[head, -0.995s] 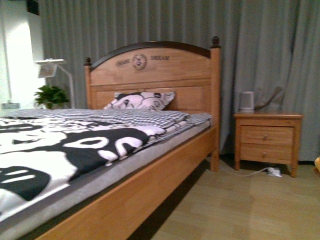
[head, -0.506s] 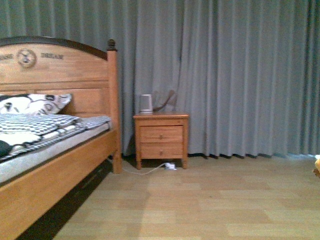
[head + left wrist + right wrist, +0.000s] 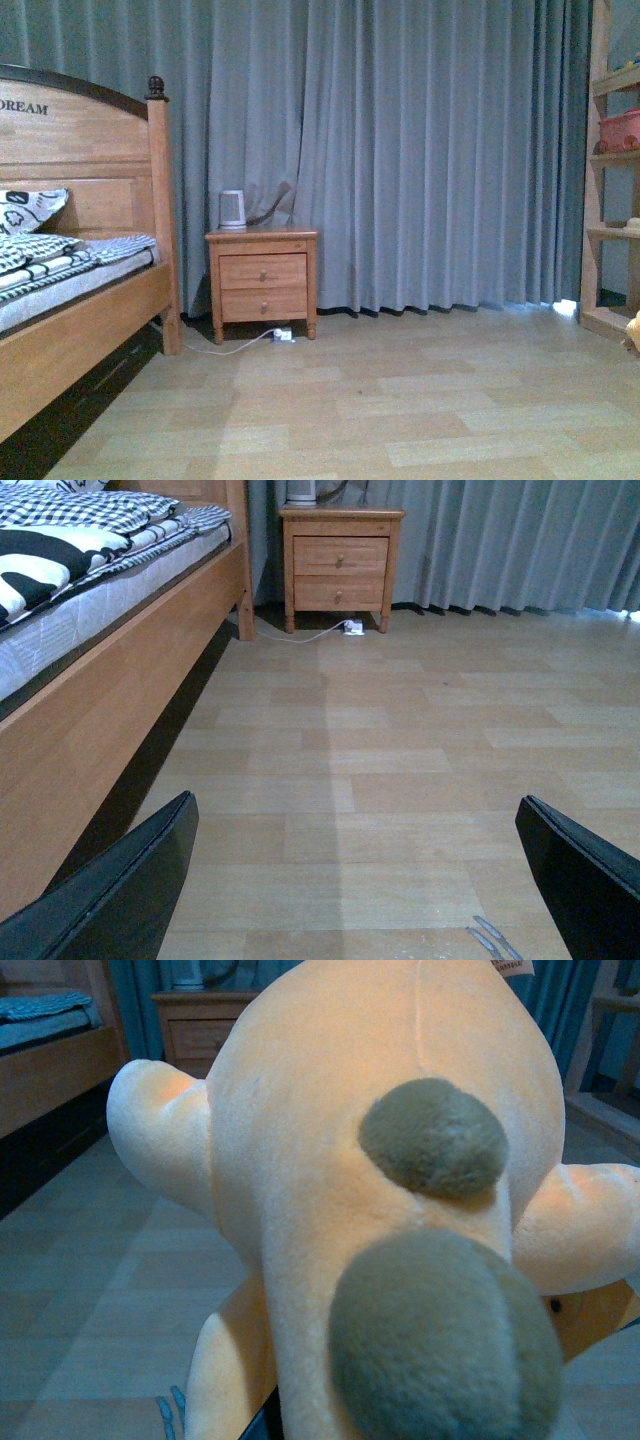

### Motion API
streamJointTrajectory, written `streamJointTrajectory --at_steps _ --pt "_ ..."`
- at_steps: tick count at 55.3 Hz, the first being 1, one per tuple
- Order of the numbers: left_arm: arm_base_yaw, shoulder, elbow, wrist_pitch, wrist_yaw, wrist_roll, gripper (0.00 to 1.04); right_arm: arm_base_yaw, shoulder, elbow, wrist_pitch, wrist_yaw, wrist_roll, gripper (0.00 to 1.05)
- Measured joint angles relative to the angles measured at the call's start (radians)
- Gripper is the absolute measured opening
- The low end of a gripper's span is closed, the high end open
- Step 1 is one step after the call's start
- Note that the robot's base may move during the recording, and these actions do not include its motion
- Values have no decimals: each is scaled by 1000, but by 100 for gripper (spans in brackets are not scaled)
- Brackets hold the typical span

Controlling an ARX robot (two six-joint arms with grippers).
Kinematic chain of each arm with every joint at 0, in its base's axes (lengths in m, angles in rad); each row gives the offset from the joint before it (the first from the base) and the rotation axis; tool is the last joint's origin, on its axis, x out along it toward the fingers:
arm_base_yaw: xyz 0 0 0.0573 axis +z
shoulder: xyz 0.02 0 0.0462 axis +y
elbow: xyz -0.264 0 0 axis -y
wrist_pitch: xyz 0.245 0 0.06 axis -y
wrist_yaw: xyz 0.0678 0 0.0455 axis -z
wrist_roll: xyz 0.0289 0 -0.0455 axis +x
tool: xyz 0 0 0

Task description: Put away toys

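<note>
Because the plush toy (image 3: 330, 1190) fills the right wrist view almost edge to edge, it hides the right gripper almost completely. I cannot tell how those jaws stand, though the toy hanging clear of the floor suggests it is being carried. Its orange-yellow pile looks thick and loosely stuffed, with two dark round patches (image 3: 433, 1138) and stubby limbs (image 3: 155, 1130) jutting to either side. I judge it light, soft and unbreakable. It will squash under the pads instead of resisting, and it may sag or swing if held by a limb. A deep pinch of the body fabric, or a grip around the base of a limb, should hold better than the smooth rounded bulk.

The left gripper (image 3: 355, 802) hangs low over the wood-plank floor (image 3: 400, 740), its black fingers spread wide with nothing between them. In the front view only a sliver of the toy shows at the right edge.

Further off, the wooden bed (image 3: 120, 680) runs along the left, and a two-drawer nightstand (image 3: 262, 280) stands just beside its headboard post. A grey curtain (image 3: 420, 150) covers the back wall. At far right stands a wooden shelf unit (image 3: 597, 200) holding a pink bin (image 3: 620, 130), which is probably where the toy belongs.
</note>
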State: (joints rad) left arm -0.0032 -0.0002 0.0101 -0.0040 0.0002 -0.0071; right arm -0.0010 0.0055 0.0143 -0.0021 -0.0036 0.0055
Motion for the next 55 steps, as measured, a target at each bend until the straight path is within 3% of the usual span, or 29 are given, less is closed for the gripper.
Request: streamJointTrajectory --at_steps 55 --pt "0 0 0 0 0 0 98 0 0 0 0 0 0 7"
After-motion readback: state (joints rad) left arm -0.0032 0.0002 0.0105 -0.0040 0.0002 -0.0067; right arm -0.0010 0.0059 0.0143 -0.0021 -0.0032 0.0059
